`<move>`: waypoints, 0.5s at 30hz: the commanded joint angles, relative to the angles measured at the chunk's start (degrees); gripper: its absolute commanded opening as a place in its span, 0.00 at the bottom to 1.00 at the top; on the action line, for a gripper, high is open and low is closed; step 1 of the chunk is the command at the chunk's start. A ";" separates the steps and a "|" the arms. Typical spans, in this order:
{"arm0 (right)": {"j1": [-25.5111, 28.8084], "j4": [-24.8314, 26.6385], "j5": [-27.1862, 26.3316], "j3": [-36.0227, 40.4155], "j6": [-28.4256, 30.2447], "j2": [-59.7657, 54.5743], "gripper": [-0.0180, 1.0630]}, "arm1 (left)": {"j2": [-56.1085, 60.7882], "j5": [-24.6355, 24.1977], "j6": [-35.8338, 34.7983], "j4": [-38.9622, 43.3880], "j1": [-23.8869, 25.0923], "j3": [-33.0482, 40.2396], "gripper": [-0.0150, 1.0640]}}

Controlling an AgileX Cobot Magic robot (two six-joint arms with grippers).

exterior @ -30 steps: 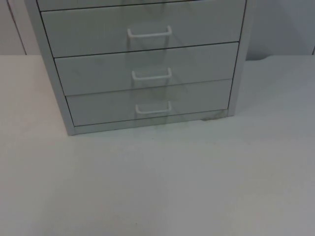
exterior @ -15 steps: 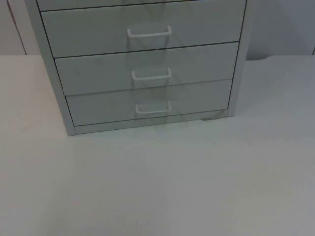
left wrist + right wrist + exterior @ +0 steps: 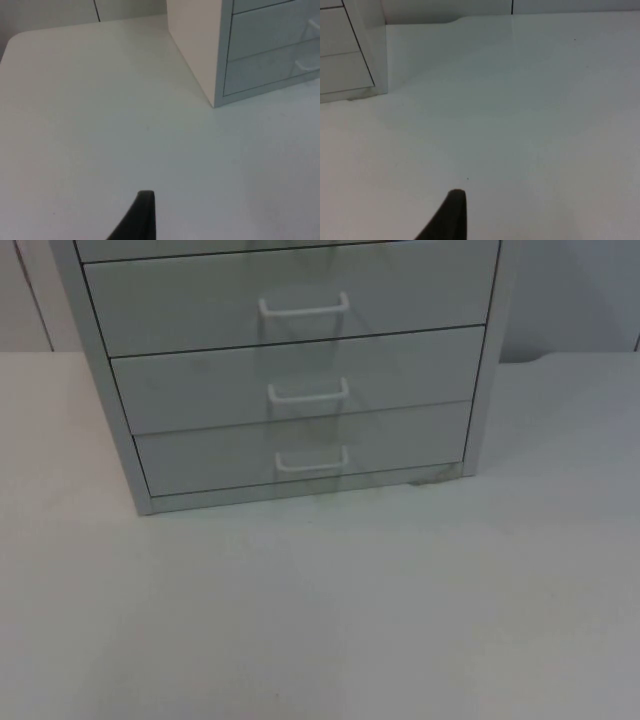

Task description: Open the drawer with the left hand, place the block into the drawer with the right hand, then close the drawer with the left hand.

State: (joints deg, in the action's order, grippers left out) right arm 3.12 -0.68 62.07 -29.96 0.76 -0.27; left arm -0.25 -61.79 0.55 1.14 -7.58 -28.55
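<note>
A grey drawer cabinet [image 3: 290, 370] is standing at the back of the white surface [image 3: 330, 610], close to the grey partition wall [image 3: 570, 290]. Three of its drawers are showing, every front sitting flush and shut: the bottom drawer [image 3: 300, 450], the middle drawer [image 3: 300, 380] above it and the upper drawer [image 3: 290, 300], each carrying a white handle [image 3: 311, 461] at its centre. The left hand [image 3: 142, 215] is hovering over bare surface off the cabinet's left side, well apart from it. The right hand [image 3: 451, 215] is hovering over bare surface off its right side. Whether either hand's fingers are apart or together cannot be told.
</note>
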 commanded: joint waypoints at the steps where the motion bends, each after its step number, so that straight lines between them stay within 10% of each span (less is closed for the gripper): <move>1: 0.15 -0.01 -0.26 0.39 -0.17 0.27 0.99 | 0.25 0.07 0.07 -0.70 0.26 0.19 0.99; 15: -5.72 -0.27 -0.25 0.39 -0.17 0.27 0.99 | 0.25 0.07 0.07 -0.70 0.26 0.19 0.99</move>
State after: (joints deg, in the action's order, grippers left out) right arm -2.13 -0.68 62.07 -29.96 0.76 -0.27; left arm -0.25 -61.79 0.55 1.14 -7.58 -28.55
